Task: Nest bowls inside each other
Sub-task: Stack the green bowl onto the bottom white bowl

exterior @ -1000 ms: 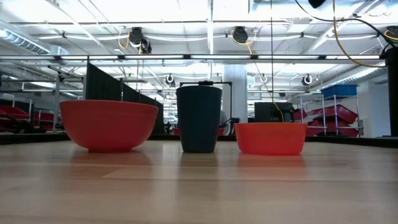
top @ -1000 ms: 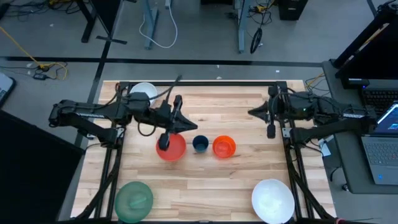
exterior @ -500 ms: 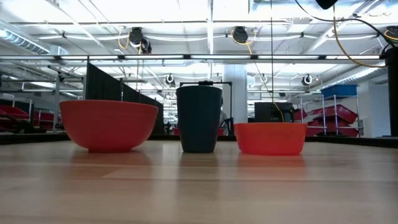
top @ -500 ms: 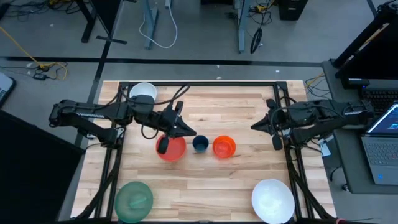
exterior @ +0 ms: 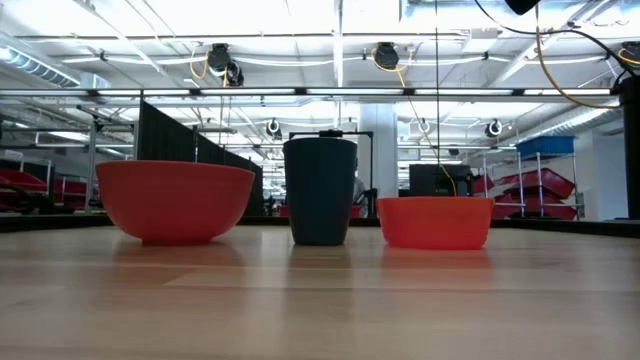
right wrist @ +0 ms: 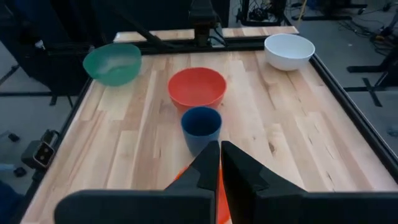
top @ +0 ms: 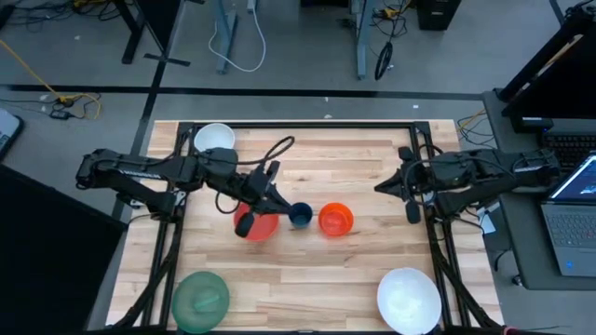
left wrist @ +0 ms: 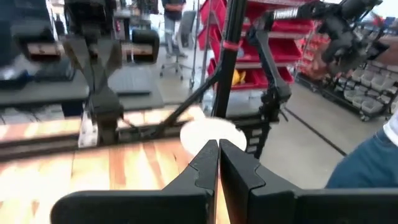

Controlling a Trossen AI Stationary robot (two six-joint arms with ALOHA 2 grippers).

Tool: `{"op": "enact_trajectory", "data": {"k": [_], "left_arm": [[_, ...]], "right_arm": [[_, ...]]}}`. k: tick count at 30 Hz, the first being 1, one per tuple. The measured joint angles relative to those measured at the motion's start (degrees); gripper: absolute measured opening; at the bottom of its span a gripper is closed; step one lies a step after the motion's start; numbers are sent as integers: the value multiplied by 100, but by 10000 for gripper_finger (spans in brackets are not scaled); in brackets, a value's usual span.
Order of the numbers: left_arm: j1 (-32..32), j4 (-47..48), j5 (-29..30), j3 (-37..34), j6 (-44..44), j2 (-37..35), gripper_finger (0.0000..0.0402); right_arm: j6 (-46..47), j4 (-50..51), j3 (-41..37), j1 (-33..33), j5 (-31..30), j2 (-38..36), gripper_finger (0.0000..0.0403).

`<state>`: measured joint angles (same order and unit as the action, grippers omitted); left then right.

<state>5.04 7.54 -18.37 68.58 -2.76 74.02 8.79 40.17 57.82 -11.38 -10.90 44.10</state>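
A red bowl, a dark blue cup and an orange bowl stand in a row at mid-table. They also show as red (exterior: 175,200), blue (exterior: 320,190) and orange (exterior: 435,222). A small white bowl (top: 215,139) sits far left, a green one (top: 200,298) near left, a large white one (top: 408,300) near right. My left gripper (top: 285,203) hovers shut above the red bowl's right rim, pointing at the blue cup. My right gripper (top: 378,187) hangs shut in the air, right of the orange bowl. Both hold nothing (left wrist: 219,149) (right wrist: 219,152).
A black frame (top: 298,127) runs along the table's far edge and down both sides. Bare wood lies between the row and the near edge, from the green bowl to the large white one. A laptop (top: 573,214) stands off the table's right side.
My left gripper has sunk a little over the red bowl, edged toward the blue cup and tipped its fingers further down; its cable has looped up. My right gripper has swung slightly toward the table's near edge. No bowl has moved.
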Motion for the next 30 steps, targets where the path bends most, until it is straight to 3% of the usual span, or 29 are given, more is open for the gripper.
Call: {"op": "enact_trajectory", "data": {"k": [7, 12, 16, 20, 25, 30], "left_arm": [[290, 1101, 0, 36, 6, -79, 0], [845, 3171, 57, 624, -122, -138, 0], [1399, 4815, 648, 1013, -594, -138, 0], [2018, 5794, 1102, 1096, -1133, -119, 0], [2764, 6722, 1314, 1058, -1495, 223, 0], [3295, 6905, 1311, 1058, -1664, 656, 0]], "right_arm": [[93, -51, 0, 0, 4, 22, 0], [-109, 50, 0, 0, 11, 24, 0], [-223, 109, 0, 0, 13, 24, 0], [-240, 213, 0, 0, 13, 20, 0], [-259, 427, 0, 0, 55, 20, 0], [-258, 626, 0, 0, 56, 17, 0]]}}
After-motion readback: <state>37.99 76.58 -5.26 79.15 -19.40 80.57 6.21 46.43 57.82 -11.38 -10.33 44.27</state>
